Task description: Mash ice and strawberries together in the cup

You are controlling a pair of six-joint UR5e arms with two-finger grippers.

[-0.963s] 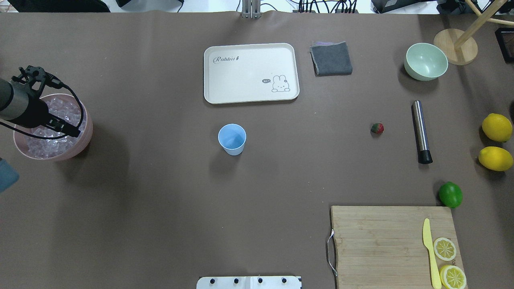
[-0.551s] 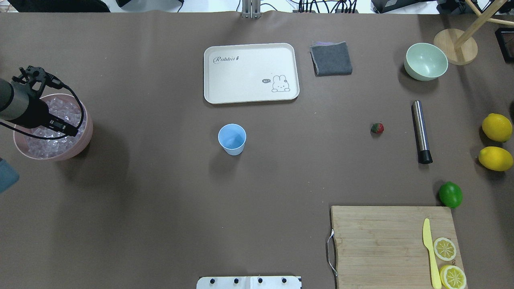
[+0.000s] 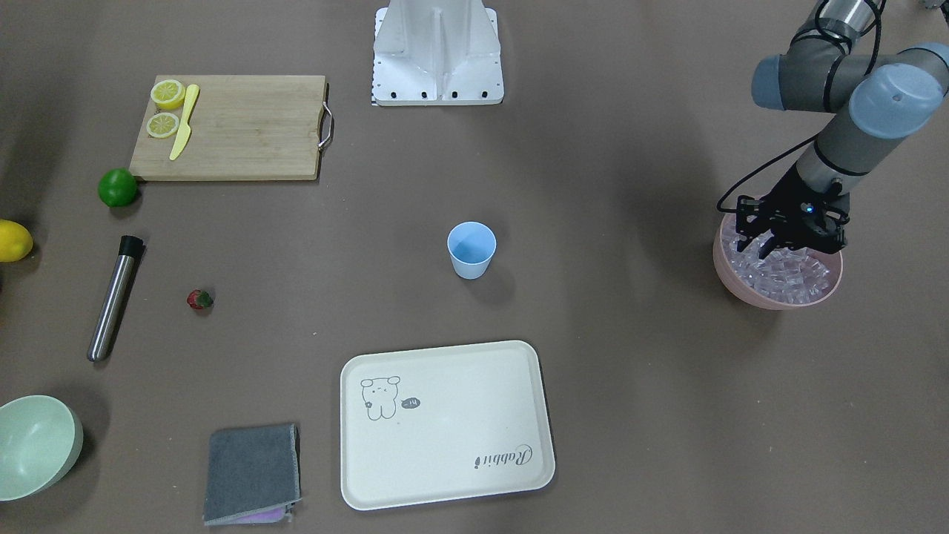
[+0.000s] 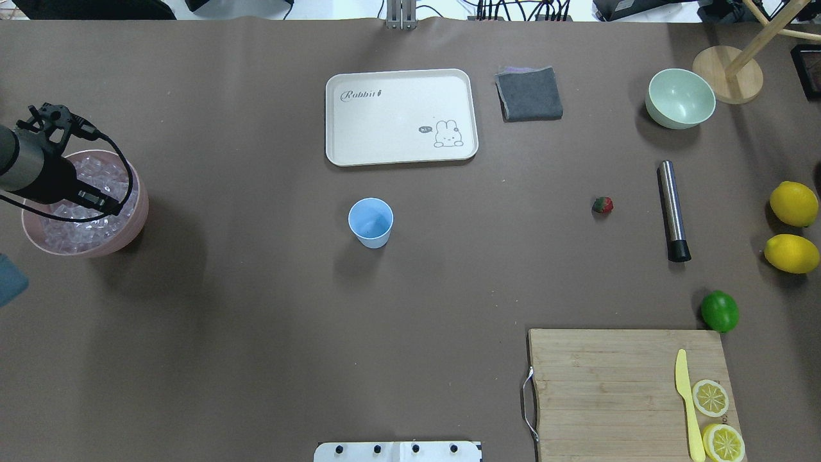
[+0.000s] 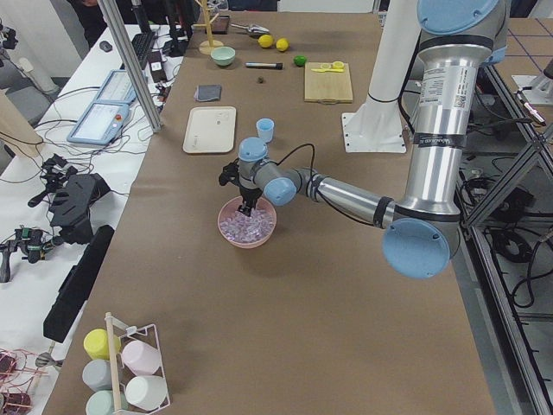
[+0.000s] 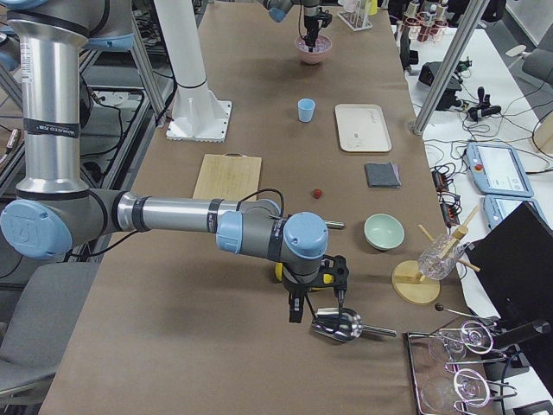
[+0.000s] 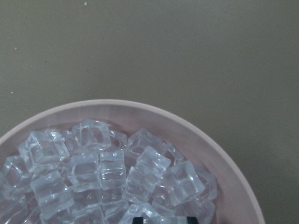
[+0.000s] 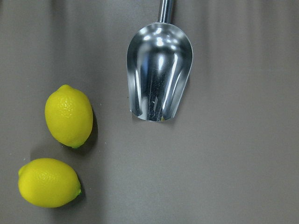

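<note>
Now we close our left claw on one cube of ice in the pink bowl, squeezing gently

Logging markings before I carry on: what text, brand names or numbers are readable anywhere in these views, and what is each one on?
"Rabbit": cursive script in one corner of the cream tray.
"hi": in a small dark speech bubble beside the rabbit drawing on the same tray.
The screens on the side bench show content too small to read.
No other legible text in any view.
</note>
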